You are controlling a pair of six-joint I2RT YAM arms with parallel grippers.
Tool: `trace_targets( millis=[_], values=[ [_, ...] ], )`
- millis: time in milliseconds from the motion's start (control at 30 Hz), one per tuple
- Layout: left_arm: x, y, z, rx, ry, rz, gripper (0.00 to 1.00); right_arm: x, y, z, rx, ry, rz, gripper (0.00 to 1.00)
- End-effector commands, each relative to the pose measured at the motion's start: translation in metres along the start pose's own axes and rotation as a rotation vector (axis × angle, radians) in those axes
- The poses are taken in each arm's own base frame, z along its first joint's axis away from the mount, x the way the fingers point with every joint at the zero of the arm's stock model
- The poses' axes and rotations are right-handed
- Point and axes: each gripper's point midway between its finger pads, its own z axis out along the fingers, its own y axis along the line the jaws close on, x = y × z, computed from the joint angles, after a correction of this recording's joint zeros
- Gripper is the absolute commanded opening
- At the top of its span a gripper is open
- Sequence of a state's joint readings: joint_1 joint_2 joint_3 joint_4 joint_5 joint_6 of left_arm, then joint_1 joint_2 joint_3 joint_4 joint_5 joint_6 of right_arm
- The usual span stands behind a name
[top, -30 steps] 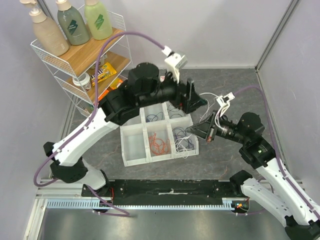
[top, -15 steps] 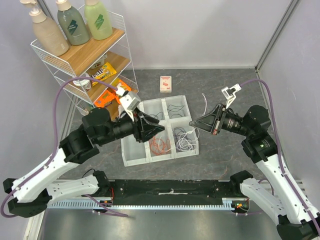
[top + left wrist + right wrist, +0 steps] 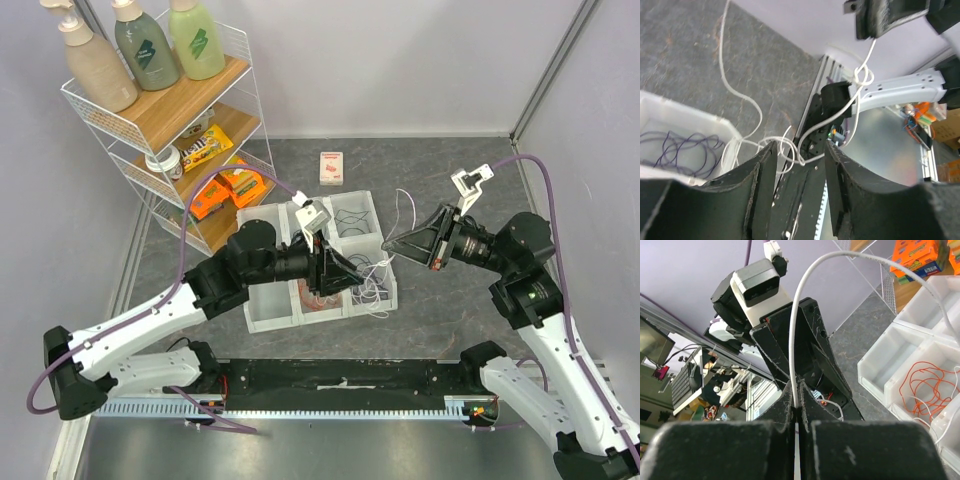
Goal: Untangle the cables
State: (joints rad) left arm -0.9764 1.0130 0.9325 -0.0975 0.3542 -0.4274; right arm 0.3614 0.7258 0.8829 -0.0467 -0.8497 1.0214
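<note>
Pulling could cinch the knot [image 3: 863, 76]: your right gripper [image 3: 386, 243] clamps the white cable [image 3: 794, 370] beside the tray [image 3: 250, 300]; left gripper [image 3: 360, 283] jaws apart.

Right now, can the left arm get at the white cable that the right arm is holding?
Probably yes: the left end effector is open, loops of the white cable run between its fingers, and nothing blocks it. The right end effector pinches the cable partway along.
</note>
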Motion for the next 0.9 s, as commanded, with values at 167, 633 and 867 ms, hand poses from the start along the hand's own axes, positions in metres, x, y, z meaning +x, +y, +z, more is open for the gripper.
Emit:
trace_targets(
  millis=[167,633,867],
  values=[
    [-0.031,-0.032,0.015,0.190,-0.104,0.020,0.35,-0.012,0.039,-0.008,-0.105,-0.021,-0.092,0.00],
    [-0.060,-0.003,-0.021,-0.063,-0.299,0.085,0.02,-0.045,0.017,-0.007,0.130,-0.092,-0.218,0.00],
    [-0.100,-0.015,-0.070,-0.108,-0.496,0.132,0.02,-0.075,0.015,-0.017,0.282,-0.141,-0.336,0.00]
  ],
)
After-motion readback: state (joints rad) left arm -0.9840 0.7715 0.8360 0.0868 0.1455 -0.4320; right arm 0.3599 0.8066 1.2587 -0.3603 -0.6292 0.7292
